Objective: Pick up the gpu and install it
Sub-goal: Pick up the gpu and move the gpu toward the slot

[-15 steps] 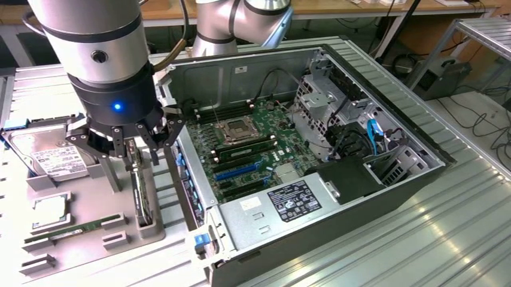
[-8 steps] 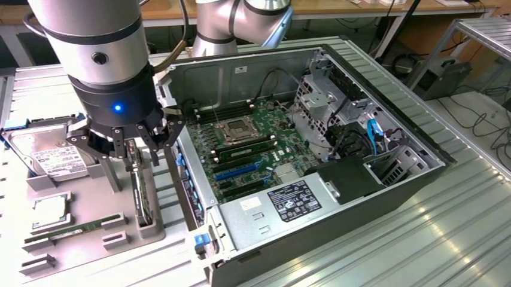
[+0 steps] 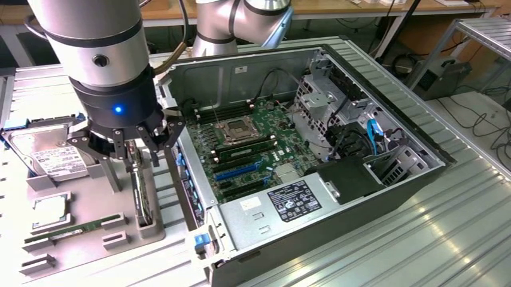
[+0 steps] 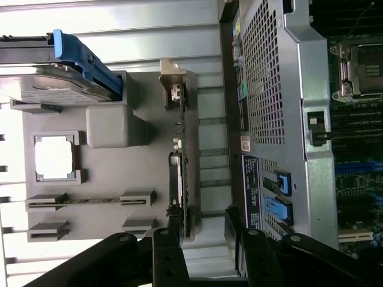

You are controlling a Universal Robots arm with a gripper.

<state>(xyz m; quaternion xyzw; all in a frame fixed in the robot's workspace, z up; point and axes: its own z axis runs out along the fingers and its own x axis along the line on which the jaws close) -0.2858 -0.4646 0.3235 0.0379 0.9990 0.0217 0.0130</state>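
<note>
**Tool (image 3: 134,156) spread open above the gpu (image 3: 142,194)**

An open computer case (image 3: 231,72) lies on the worktop (image 3: 447,239), a grey parts tray (image 3: 80,203) just beside it at the exterior view's left. The tool hangs over the tray, jaws apart, gripping nothing. The gpu stands on edge in a tray slot beneath, one end close to a finger (image 4: 169,251).
</note>
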